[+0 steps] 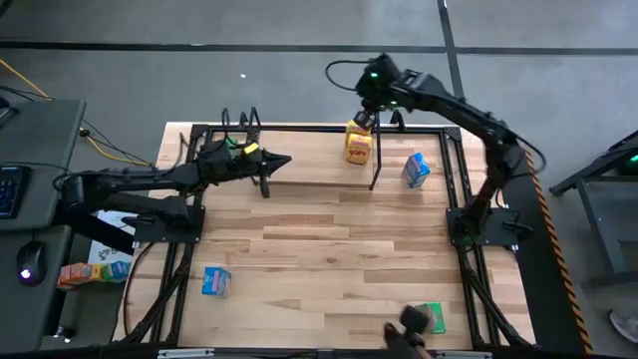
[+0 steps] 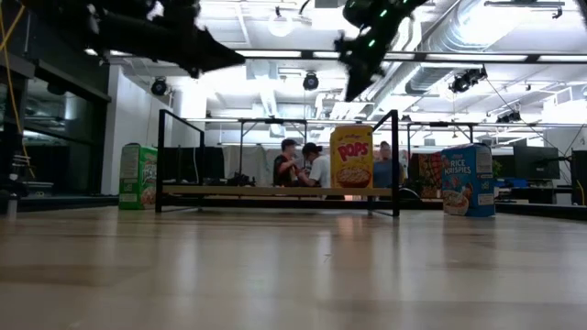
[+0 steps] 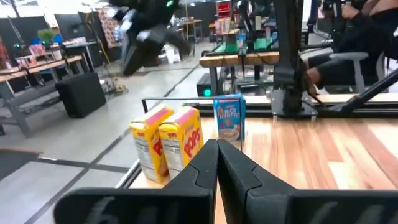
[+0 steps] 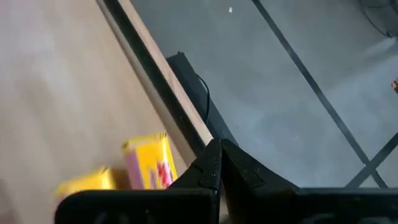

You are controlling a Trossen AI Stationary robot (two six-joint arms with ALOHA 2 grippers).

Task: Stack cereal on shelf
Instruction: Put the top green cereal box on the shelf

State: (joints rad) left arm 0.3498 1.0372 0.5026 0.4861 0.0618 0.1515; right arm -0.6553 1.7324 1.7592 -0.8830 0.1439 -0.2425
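The shelf [image 2: 275, 192] stands along the table's far edge. Two yellow cereal boxes [image 3: 168, 146] stand upright side by side on its right end [image 1: 359, 145]. A blue cereal box [image 1: 416, 170] stands on the table just right of the shelf, and a green one [image 2: 138, 176] stands left of it. My right gripper [image 1: 364, 120] hangs shut above the yellow boxes, clear of them [image 4: 217, 146]. My left gripper [image 1: 284, 162] is shut and level over the shelf's left part, pointing toward the table's right edge.
Another blue box [image 1: 215, 282] lies near the table's front left. A green box [image 1: 429, 317] lies at the front edge beside a dark object [image 1: 411, 321]. More boxes [image 1: 90, 271] sit off the table at the left. People stand in the room beyond [image 2: 303, 165].
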